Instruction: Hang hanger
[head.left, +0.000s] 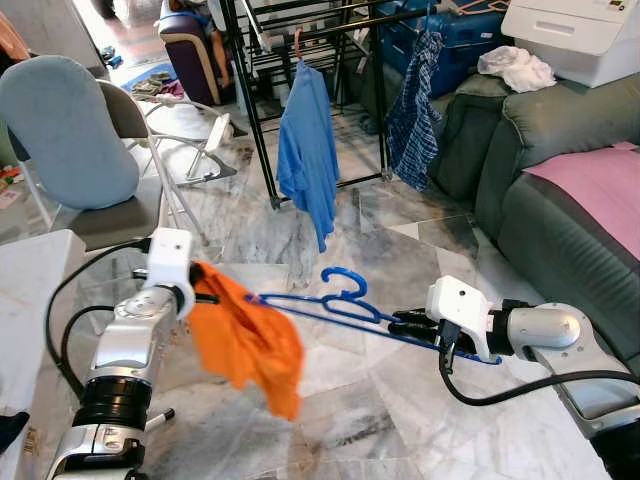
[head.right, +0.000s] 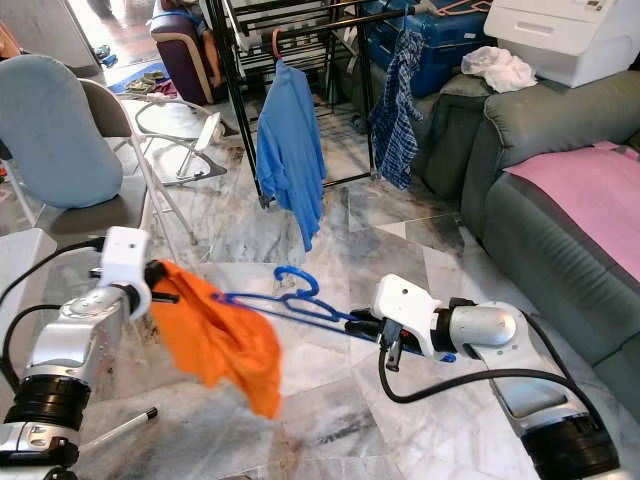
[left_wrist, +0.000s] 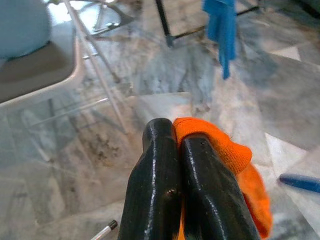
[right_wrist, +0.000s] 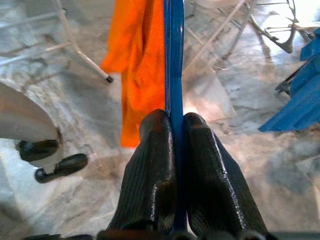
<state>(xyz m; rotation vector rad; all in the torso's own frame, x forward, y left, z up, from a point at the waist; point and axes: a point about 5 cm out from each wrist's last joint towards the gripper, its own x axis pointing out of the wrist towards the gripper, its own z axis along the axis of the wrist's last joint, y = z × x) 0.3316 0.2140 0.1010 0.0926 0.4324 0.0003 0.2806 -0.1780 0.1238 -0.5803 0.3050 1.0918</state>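
Observation:
A blue plastic hanger (head.left: 345, 305) is held level above the marble floor, its hook pointing up. An orange garment (head.left: 245, 340) hangs from my left gripper. My right gripper (head.left: 400, 322) is shut on the hanger's right part; in the right wrist view the blue bar (right_wrist: 173, 75) runs between the fingers (right_wrist: 150, 170). My left gripper (head.left: 203, 290) is shut on the orange garment (left_wrist: 215, 145) at its top edge. The black clothes rack (head.left: 300, 60) stands further off, with a blue shirt (head.left: 308, 150) and a plaid shirt (head.left: 412, 110) hanging on it.
A grey sofa (head.left: 560, 170) with a pink cloth (head.left: 600, 180) stands on the right. A folding chair with a light blue backrest (head.left: 65, 130) stands on the left. A white table edge (head.left: 30, 270) is at the near left. Open marble floor (head.left: 400, 240) lies between me and the rack.

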